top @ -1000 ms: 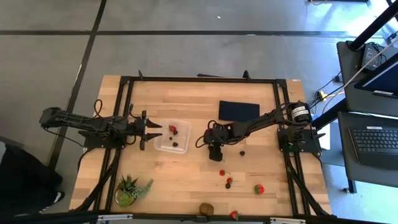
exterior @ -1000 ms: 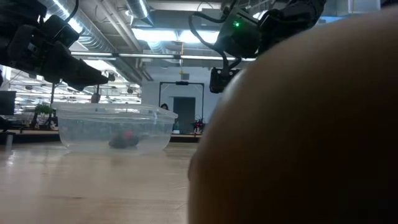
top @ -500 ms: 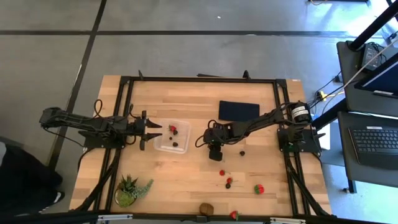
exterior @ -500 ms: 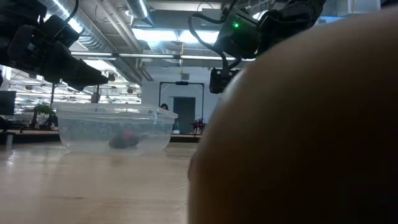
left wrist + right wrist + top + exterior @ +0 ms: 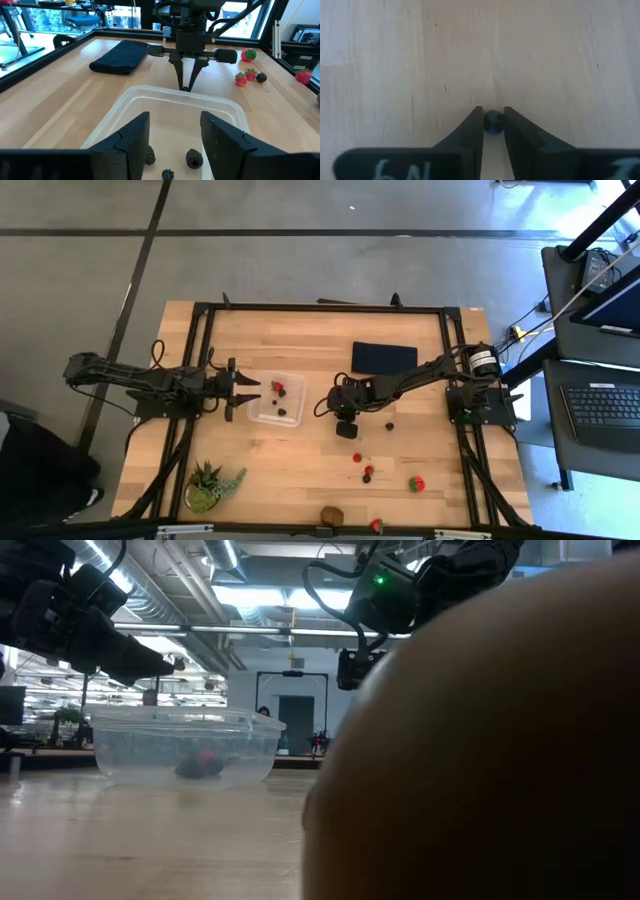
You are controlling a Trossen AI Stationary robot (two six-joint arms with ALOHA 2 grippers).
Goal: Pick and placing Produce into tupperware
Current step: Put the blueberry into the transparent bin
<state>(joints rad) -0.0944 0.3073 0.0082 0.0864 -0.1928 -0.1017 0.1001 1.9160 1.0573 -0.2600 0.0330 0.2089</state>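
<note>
The clear tupperware (image 5: 274, 401) sits at the table's middle left; a red strawberry (image 5: 278, 389) and a dark berry (image 5: 282, 412) lie inside it. My left gripper (image 5: 175, 145) is open and hovers at the container's left wall (image 5: 240, 392). My right gripper (image 5: 345, 420) stands just right of the container, pointing down, shut on a tiny dark berry (image 5: 493, 121). Loose produce lies on the wood: a dark berry (image 5: 390, 423), strawberries (image 5: 357, 457) (image 5: 417, 483) (image 5: 377, 525) and the brown kiwi (image 5: 332, 515). My right gripper pinches the tiny dark round berry (image 5: 493, 122) between its two fingertips (image 5: 476, 120), coming from above and pointing down. This gripper (image 5: 350, 668) is down close to the tabletop, and the berry still rests on the wood.
A folded dark blue cloth (image 5: 384, 358) lies toward the far edge, right of centre. A spiky potted plant (image 5: 210, 485) stands at the near left corner. In the low view the kiwi (image 5: 480, 740) fills the right half of the picture. Bare wood lies between the container and the loose fruit.
</note>
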